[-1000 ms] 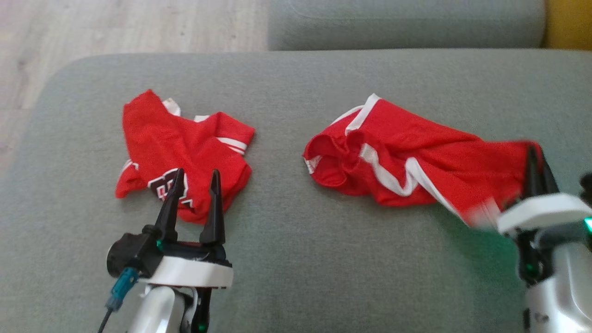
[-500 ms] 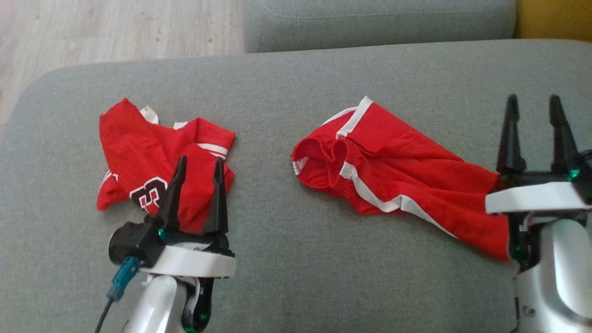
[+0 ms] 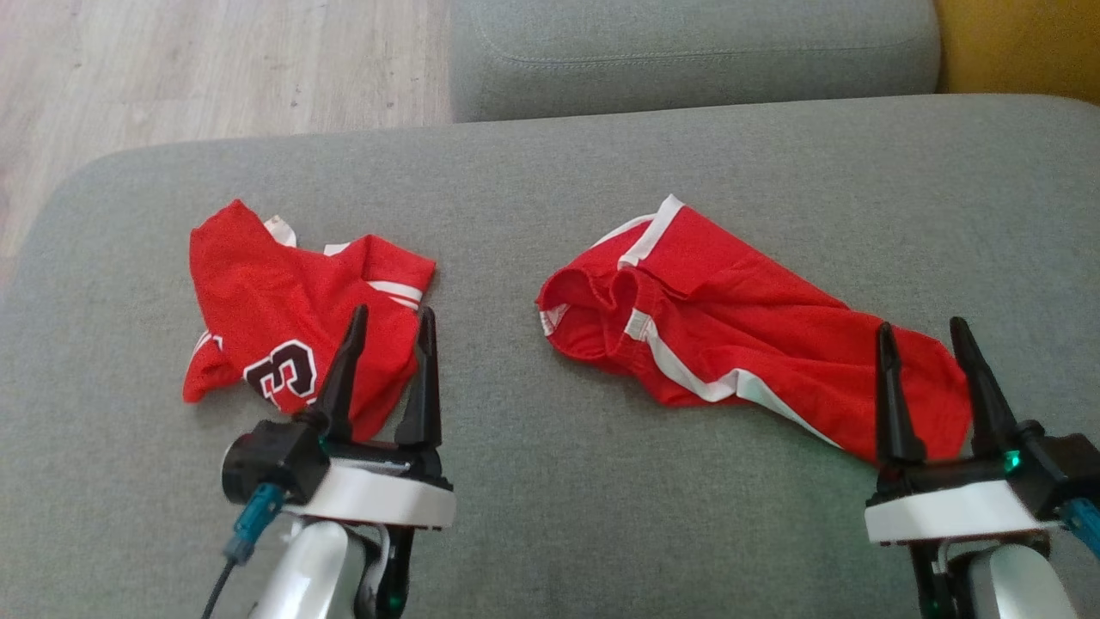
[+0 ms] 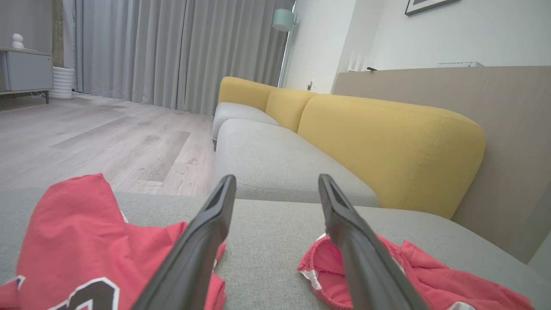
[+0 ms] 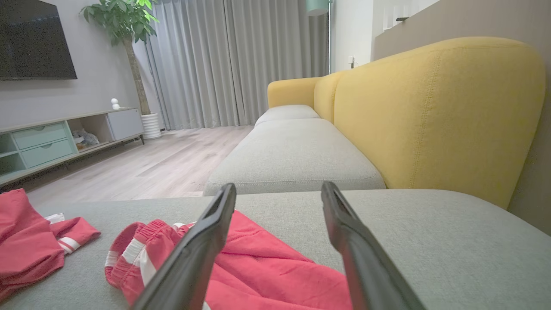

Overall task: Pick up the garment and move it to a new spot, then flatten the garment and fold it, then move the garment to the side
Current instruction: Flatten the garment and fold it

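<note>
The red shorts (image 3: pixel 756 344) lie spread on the grey sofa cushion (image 3: pixel 550 163), from the middle of the head view down to its lower right. Their right end sits directly behind the right gripper (image 3: pixel 919 325), whose 2 fingers stand apart and hold nothing. The tips may hover over the cloth, but contact is hard to judge from above. The left gripper (image 3: pixel 393 309) is likewise spread and empty at the lower left, in front of a crumpled red jersey (image 3: pixel 292 301).

1 second ago the right fingers were pinched on the shorts' end. They have since let go and dropped lower in the frame, though the camera also shifted.

The right wrist view adds a yellow backrest (image 5: pixel 430 112), a television (image 5: pixel 36 38) and a potted plant (image 5: pixel 125 19).
</note>
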Tool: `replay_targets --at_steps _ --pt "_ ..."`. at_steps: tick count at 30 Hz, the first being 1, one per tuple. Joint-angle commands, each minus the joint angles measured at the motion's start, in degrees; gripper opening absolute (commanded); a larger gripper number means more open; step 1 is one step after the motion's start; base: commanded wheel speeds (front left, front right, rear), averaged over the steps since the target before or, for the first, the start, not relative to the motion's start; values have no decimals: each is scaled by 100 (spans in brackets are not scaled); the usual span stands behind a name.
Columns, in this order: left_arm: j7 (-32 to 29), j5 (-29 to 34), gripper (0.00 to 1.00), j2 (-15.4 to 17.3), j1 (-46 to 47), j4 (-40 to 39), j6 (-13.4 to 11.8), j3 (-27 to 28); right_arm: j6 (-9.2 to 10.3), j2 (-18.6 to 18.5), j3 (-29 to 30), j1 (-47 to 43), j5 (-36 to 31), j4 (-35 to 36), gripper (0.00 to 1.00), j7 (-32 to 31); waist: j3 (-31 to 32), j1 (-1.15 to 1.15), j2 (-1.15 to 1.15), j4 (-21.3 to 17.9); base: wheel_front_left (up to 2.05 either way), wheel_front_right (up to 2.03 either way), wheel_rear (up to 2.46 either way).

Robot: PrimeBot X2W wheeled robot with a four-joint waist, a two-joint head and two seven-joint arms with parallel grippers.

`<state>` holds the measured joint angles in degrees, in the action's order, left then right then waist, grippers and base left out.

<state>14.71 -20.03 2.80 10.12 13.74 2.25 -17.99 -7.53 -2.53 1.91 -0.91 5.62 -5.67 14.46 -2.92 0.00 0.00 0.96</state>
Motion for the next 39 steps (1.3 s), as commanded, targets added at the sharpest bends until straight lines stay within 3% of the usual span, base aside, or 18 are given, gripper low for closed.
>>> replay_targets --at_steps 1,10,23,39 --pt "29 67 100 8 141 -131 -17 138 4 -35 -155 153 32 236 100 52 -4 0 0 -18 0 0 0" --pt "-7 135 100 8 456 151 135 -253 4 -35 -39 271 43 309 100 53 -140 0 0 -185 0 0 0" --pt "-1493 166 100 47 1536 987 494 -1585 4 -35 -41 446 101 189 100 53 -586 0 0 -590 0 0 0" --pt "-1933 -242 100 166 2306 1649 517 -1703 4 -35 -182 556 220 128 100 53 -894 0 0 -1036 0 0 0"
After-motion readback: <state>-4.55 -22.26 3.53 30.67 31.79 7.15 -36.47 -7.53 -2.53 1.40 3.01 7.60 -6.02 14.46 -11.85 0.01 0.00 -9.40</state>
